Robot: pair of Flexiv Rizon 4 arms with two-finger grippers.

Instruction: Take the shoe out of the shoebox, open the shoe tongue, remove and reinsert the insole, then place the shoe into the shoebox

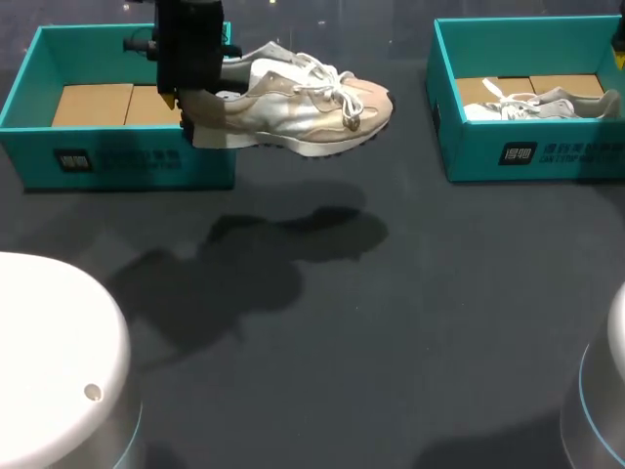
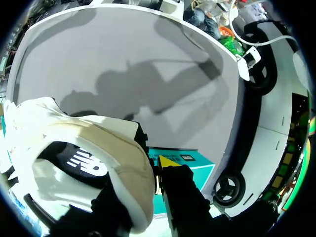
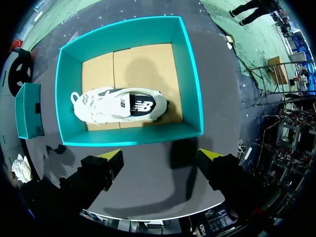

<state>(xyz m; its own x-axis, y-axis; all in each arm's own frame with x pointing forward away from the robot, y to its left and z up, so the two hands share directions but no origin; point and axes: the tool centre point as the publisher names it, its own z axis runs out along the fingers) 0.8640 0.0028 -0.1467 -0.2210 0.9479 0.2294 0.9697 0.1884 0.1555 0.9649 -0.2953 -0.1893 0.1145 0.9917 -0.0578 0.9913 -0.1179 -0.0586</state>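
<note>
A white and beige sneaker (image 1: 293,107) hangs in the air, toe pointing right, over the right end of the left teal shoebox (image 1: 117,161). My left gripper (image 1: 186,98) is shut on its heel. In the left wrist view the heel collar (image 2: 84,163) fills the space between the fingers; one yellow fingertip (image 2: 165,160) presses its outer side and the other finger is hidden inside the shoe. My right gripper (image 3: 162,158) stands open above the near wall of the right teal shoebox (image 3: 192,89), with nothing between its fingers.
A second white sneaker (image 1: 542,103) lies on cardboard in the right shoebox (image 1: 527,151); the right wrist view shows this sneaker (image 3: 118,106) too. The dark table (image 1: 322,322) stretches between the boxes and my white arm bases (image 1: 49,362).
</note>
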